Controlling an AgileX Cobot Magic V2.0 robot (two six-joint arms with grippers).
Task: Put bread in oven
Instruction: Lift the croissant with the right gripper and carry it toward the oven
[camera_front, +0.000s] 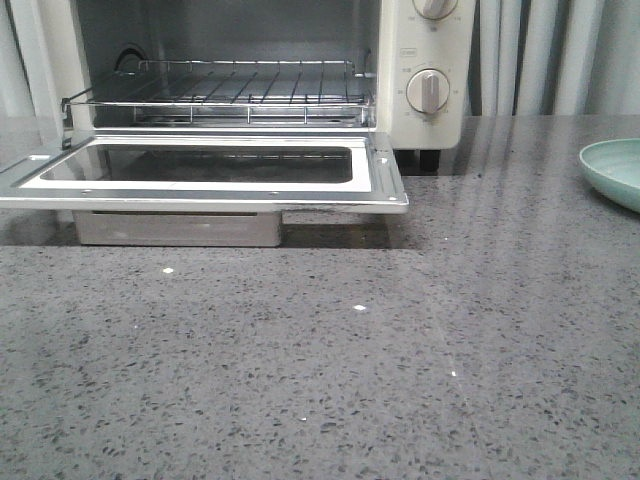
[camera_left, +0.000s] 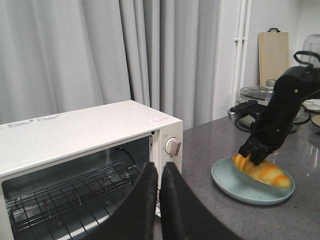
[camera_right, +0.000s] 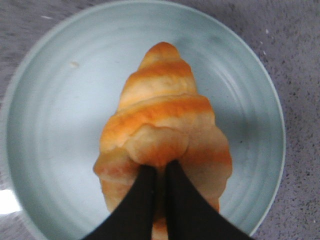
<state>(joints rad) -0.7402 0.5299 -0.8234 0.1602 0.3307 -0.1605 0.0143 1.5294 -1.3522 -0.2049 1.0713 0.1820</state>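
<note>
**Bread gripped on plate, oven ready**

Bread (camera_right: 162, 135) lies on the pale green plate (camera_right: 60, 125), far right of the oven (camera_left: 90, 130). Right gripper (camera_right: 159, 172) is pinched onto its middle for the lift. Door (camera_front: 215, 170) is dropped flat, rack (camera_front: 225, 90) exposed for loading. Left gripper (camera_left: 160, 172) is held closed, empty, clear of the opening.

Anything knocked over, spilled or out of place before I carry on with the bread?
Nothing stands out. The bread lies whole on its plate, and the oven door is down with the rack level.
</note>
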